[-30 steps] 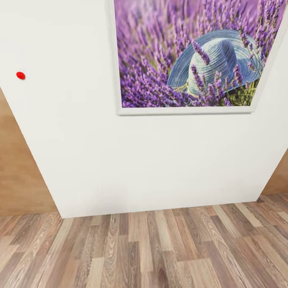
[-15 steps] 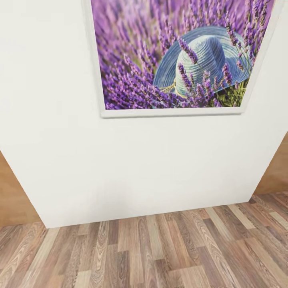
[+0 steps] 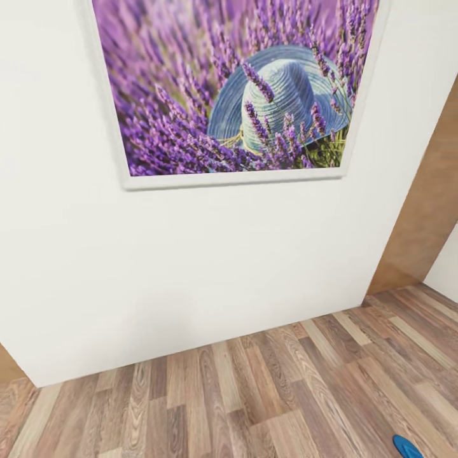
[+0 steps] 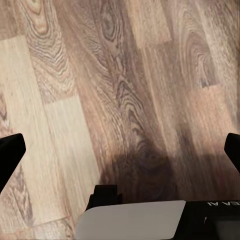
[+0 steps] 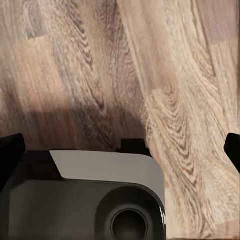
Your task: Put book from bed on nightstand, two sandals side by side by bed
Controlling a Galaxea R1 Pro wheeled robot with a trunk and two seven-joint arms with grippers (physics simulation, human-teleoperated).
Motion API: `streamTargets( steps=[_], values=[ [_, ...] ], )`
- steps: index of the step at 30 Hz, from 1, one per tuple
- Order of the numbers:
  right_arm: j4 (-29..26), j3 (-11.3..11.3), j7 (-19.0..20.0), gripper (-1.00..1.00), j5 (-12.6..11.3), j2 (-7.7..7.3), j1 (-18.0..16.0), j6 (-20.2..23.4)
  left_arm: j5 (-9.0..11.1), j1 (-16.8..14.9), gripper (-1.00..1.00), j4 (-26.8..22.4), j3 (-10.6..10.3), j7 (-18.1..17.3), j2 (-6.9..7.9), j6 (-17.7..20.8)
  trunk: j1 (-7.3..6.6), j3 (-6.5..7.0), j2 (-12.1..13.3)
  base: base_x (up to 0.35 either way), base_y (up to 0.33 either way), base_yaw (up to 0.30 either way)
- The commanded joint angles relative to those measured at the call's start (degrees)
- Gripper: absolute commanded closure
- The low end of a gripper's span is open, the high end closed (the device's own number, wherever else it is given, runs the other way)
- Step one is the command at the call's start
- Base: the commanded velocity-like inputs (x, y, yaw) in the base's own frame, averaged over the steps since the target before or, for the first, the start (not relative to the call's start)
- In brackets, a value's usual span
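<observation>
Evidently I'm between stops, both tools [image 4: 120, 150] [image 5: 120, 150] spread wide and empty over brown wood-plank floor [image 3: 254, 394], a bright-blue flat sandal's [image 3: 407, 447] tip near right; book unseen.

The head camera turns to the right, so the whole scene slides leftward across the head view. The framed lavender picture [image 3: 235, 95] with its blue straw hat now sits nearer the left. The small red dot on the white wall [image 3: 210, 267] passes out of sight. More of the tan opening [image 3: 426, 216] beyond the wall's right edge appears, and the tip of a bright-blue sandal [image 3: 406, 446] comes into view on the wood-plank floor [image 3: 254, 401].
</observation>
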Motion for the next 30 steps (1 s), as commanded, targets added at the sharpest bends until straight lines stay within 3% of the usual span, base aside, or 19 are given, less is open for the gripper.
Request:
streamTargets(
  steps=[1, 30],
  values=[
    [0.06, -0.03, 0.05, -1.00, -0.02, 0.00, -0.05, -0.20, 0.00, -0.02, -1.00, 0.01, -0.03, 0.00, 0.01, -0.17, 0.00, -0.05, -0.03, 0.000, 0.000, -0.282],
    [0.06, -0.12, 0.05, -1.00, -0.02, 0.00, -0.02, -0.20, 0.00, 0.00, -1.00, 0.01, -0.03, 0.00, 0.01, -0.17, 0.00, -0.05, -0.03, 0.000, 0.000, -0.282]
  ],
)
